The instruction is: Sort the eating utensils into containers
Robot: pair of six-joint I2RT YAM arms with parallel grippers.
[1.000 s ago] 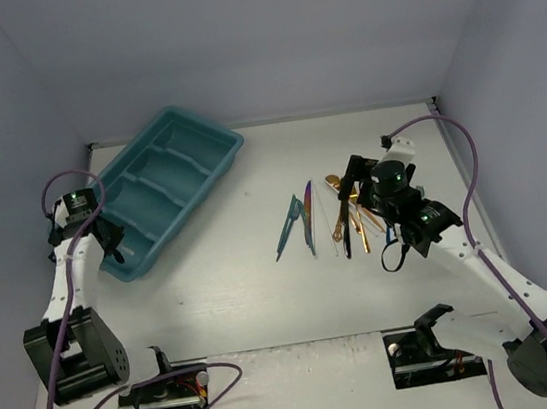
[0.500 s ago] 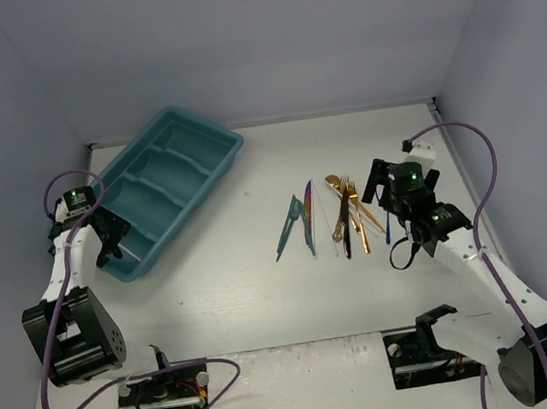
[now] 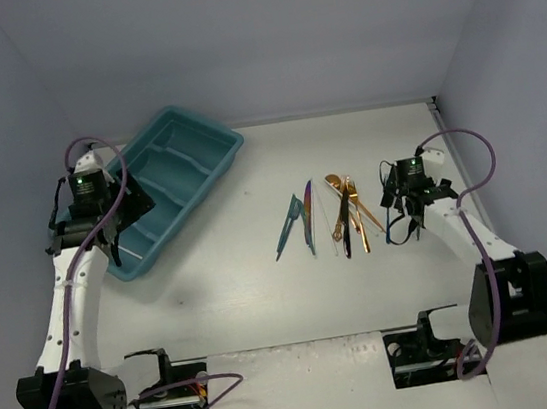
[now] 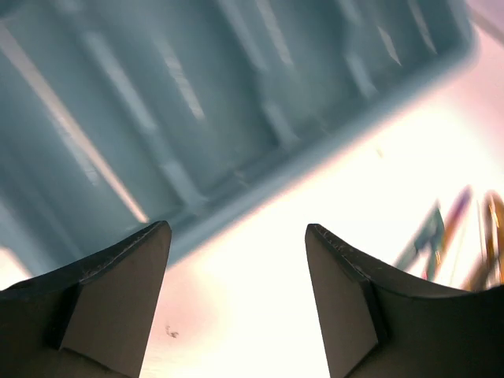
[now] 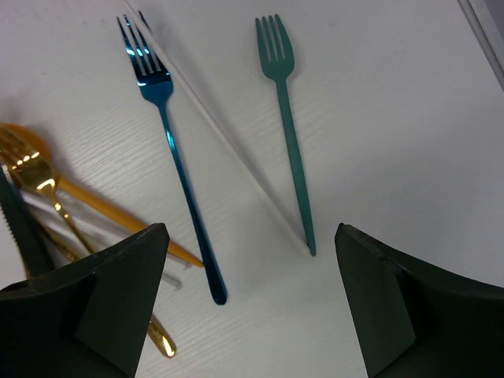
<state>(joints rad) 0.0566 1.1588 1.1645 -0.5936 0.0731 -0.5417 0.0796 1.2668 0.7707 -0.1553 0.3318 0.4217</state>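
Note:
The teal tray with its long containers sits at the back left, and it is blurred across the top of the left wrist view. My left gripper hangs open over the tray's near-left end, holding nothing. Several eating utensils lie mid-table: a teal piece, an iridescent purple knife and gold pieces. My right gripper is open just above the table. The handle ends of a blue fork and a teal fork lie between its fingers.
Gold utensils lie left of the blue fork in the right wrist view. Grey walls close the table on three sides. Both arm bases and their cables sit along the near edge.
My left gripper went from shut to open and rose towards the back over the tray's near end. My right gripper moved right, off the gold utensils to the two forks.

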